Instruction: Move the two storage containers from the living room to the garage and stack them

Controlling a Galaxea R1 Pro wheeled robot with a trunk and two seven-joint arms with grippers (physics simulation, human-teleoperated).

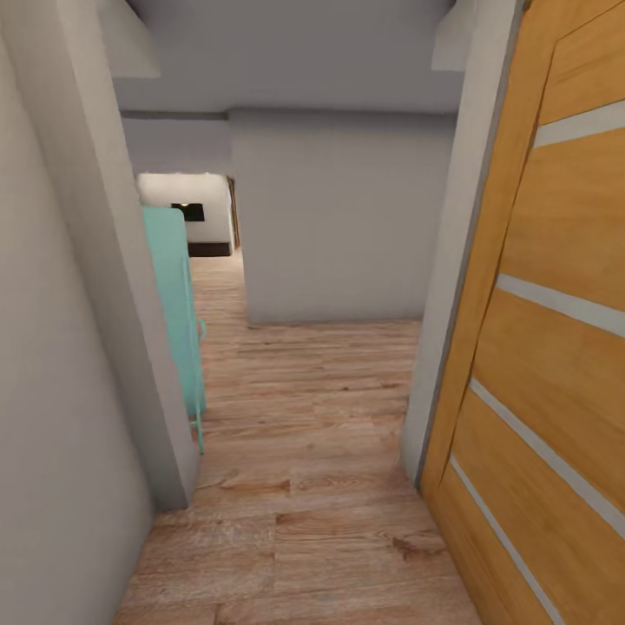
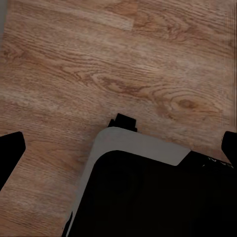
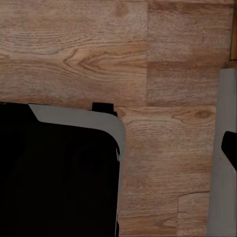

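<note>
1. The step in hand looks like the drive to fetch: the robot stands in a doorway on a light wood-plank floor (image 1: 304, 521), with an open wooden door (image 1: 555, 347) close on its right and a pale wall (image 1: 61, 347) close on its left
2. Ahead, a white wall (image 1: 338, 217) blocks the straight line, and a passage runs along its left side past a teal piece of furniture (image 1: 178, 321) toward a far room where a black TV (image 1: 188, 211) hangs above a dark low cabinet (image 1: 210, 249); I take that room for the living room
3. I cannot tell where the two storage containers stand; by the task they should be waiting in that far room, so nothing seems carried yet and the garage part is not yet begun
4. The left claw (image 2: 123, 153) hangs over the floor above the robot's black, grey-rimmed base (image 2: 148, 197); its dark fingertips (image 2: 10, 155) sit at opposite edges of the left wrist view, spread wide and holding nothing
5. The right claw (image 3: 118, 153) hangs likewise over the base, near a grey door frame (image 3: 224, 98); one fingertip (image 3: 229, 148) is plain, the other is lost against the black base, so I cannot tell whether it is spread or pressed together
6. The next move calls for rolling forward through the gap, then bearing left down the passage, with care for the teal furniture and the left wall corner, which leave little room
</note>
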